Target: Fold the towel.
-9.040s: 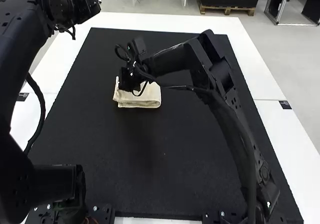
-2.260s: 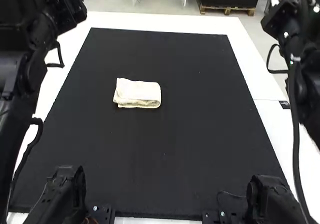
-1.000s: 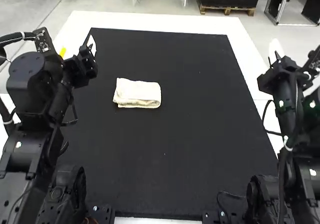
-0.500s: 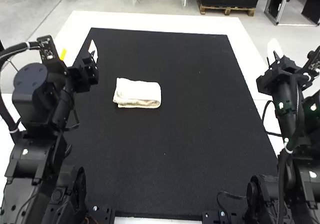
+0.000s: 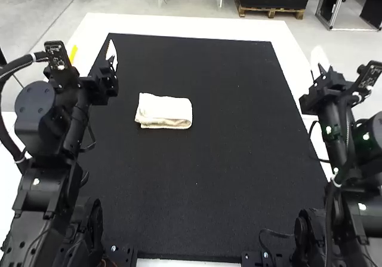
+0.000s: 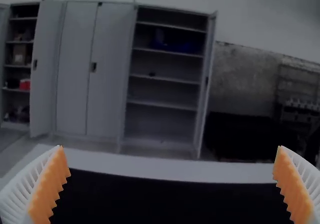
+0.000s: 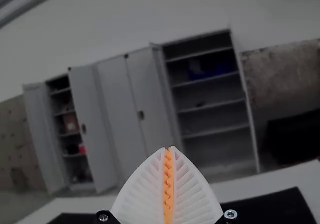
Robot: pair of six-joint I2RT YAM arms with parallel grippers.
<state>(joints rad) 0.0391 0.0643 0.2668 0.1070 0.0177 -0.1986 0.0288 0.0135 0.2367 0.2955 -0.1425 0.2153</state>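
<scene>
The white desk (image 5: 179, 23) is carrying a black mat (image 5: 209, 189). There, the towel (image 5: 164, 110) is lying in a neat fold, so the job is looking all done. The left end effector (image 6: 170, 148) is spreading wide, the right end effector (image 7: 168, 148) is pinching together, both holding nothing.

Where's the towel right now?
In the high view, the towel lies folded on the black mat, left of the mat's middle, to the right of the left arm's gripper.
</scene>
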